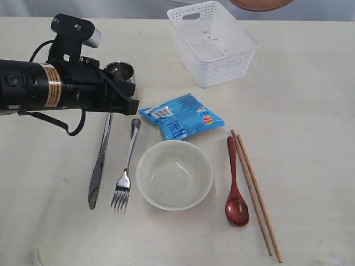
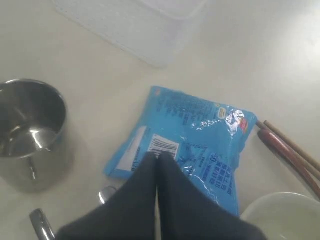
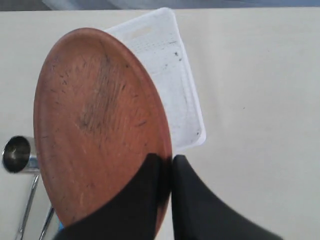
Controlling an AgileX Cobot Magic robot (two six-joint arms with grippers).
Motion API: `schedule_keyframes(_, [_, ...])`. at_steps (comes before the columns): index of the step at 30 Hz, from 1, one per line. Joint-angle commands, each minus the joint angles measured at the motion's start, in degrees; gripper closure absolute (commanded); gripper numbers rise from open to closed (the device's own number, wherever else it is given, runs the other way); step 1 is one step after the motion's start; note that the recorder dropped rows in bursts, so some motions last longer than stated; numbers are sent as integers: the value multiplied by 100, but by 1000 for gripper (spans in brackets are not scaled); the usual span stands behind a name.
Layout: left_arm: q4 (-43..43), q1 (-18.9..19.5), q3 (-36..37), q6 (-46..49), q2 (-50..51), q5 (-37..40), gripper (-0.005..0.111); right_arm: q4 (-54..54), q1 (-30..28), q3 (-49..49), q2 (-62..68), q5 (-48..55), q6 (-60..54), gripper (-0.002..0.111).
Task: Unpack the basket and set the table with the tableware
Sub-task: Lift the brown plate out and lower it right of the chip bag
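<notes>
The white basket (image 1: 213,41) stands empty at the back of the table (image 1: 299,111). On the table lie the steel cup (image 1: 120,71), knife (image 1: 100,162), fork (image 1: 126,168), cream bowl (image 1: 174,174), red-brown spoon (image 1: 234,183) and two chopsticks (image 1: 256,195). My left gripper (image 2: 158,156) is shut with nothing in it, hovering over the blue snack packet (image 2: 192,135) beside the cup (image 2: 30,132). My right gripper (image 3: 171,159) is shut on the rim of the brown plate (image 3: 100,125), held above the basket (image 3: 172,75); only the plate's edge (image 1: 260,4) shows in the exterior view.
The blue snack packet (image 1: 182,115) lies between the basket and the bowl. The left arm (image 1: 55,83) reaches in over the table's left side, above the knife handle. Bare tabletop stretches to the right of the chopsticks.
</notes>
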Motion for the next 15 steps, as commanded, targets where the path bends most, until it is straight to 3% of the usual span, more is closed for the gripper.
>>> schedule_keyframes(1, [13, 25, 37, -15, -44, 7, 107, 334, 21, 1255, -441, 86, -292, 109])
schedule_keyframes(8, [49, 25, 37, -101, -44, 22, 107, 412, 44, 3367, -659, -1265, -862, 109])
schedule_keyframes(15, [49, 25, 105, -101, -44, -10, 107, 700, 44, 3902, -348, -2004, -989, 109])
